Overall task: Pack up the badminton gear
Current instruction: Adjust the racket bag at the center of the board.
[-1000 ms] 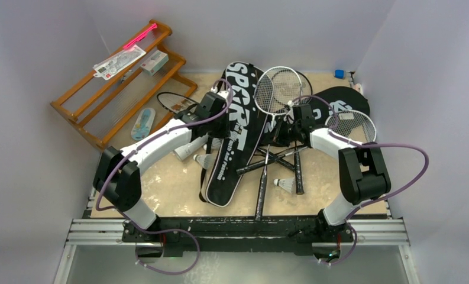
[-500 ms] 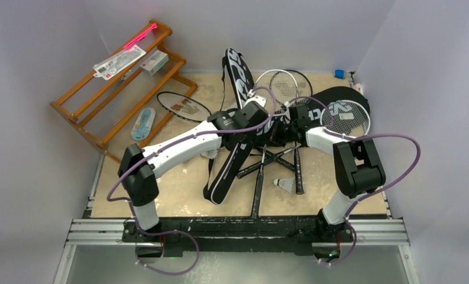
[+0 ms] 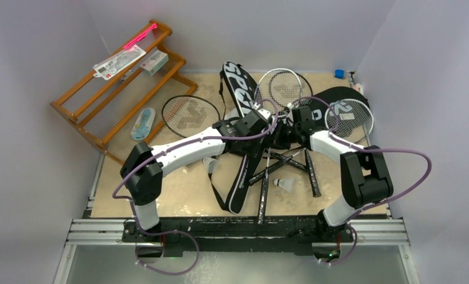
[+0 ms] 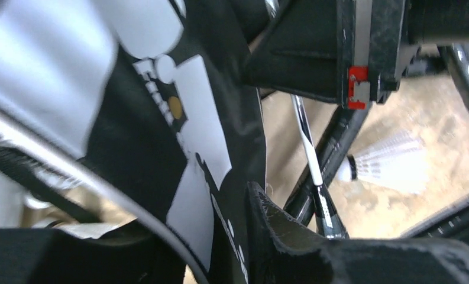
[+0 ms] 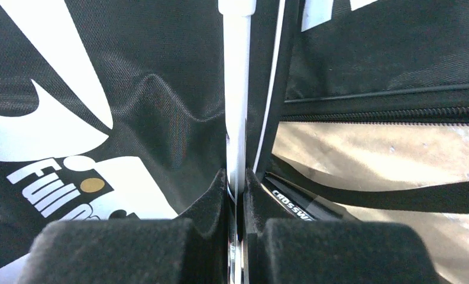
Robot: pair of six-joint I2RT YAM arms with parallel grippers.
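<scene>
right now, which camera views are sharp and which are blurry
Top external: evenly lit, soft shadows, everything readable. Left wrist: the black bag fills the left half of the frame, too close and smeared; the shuttlecock behind is soft. Right wrist: bag weave is crisp, but the right pincer blurs at the bottom edge.

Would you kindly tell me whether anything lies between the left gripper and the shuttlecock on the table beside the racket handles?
Yes. The black bag runs down between the fingers of the left gripper, and crossed racket handles lie on the table just before the shuttlecock.
</scene>
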